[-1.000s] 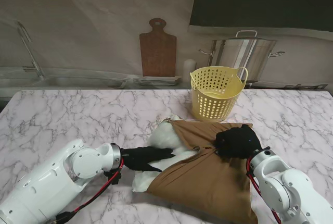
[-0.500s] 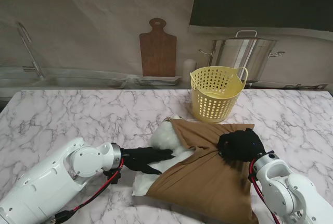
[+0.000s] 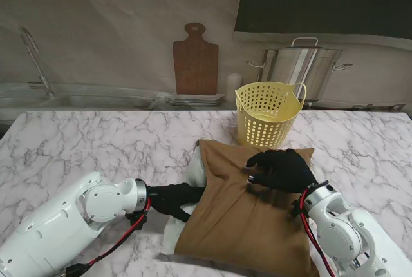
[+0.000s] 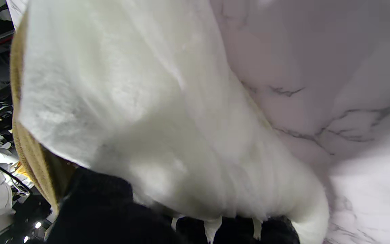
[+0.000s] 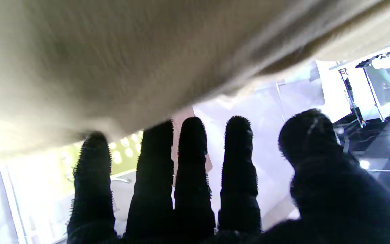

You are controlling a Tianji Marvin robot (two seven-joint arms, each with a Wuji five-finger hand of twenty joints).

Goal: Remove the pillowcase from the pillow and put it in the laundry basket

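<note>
A brown pillowcase point(image 3: 238, 219) lies over the white pillow point(image 3: 194, 172), which shows only along its left side. My left hand point(image 3: 172, 198) reaches in at that side, its fingertips hidden under the cloth edge. In the left wrist view the black glove point(image 4: 113, 217) touches the white pillow point(image 4: 147, 112), with the brown hem point(image 4: 29, 149) beside it. My right hand point(image 3: 282, 169) rests over the far part of the pillowcase with its fingers spread and holding nothing. The right wrist view shows straight fingers point(image 5: 198, 189) against the cloth point(image 5: 130, 61). The yellow laundry basket point(image 3: 267, 119) stands just beyond the pillow.
The marble table point(image 3: 84, 142) stretches left of the pillow. Behind it, against the wall, are a wooden cutting board point(image 3: 195, 64), a stack of plates point(image 3: 193, 101), a steel pot point(image 3: 301, 64) and a sink tap point(image 3: 35, 58).
My right hand let go of the bunched pillowcase, opened and shifted left. The cloth dropped back flat over the pillow, covering most of the white and my left fingertips.
</note>
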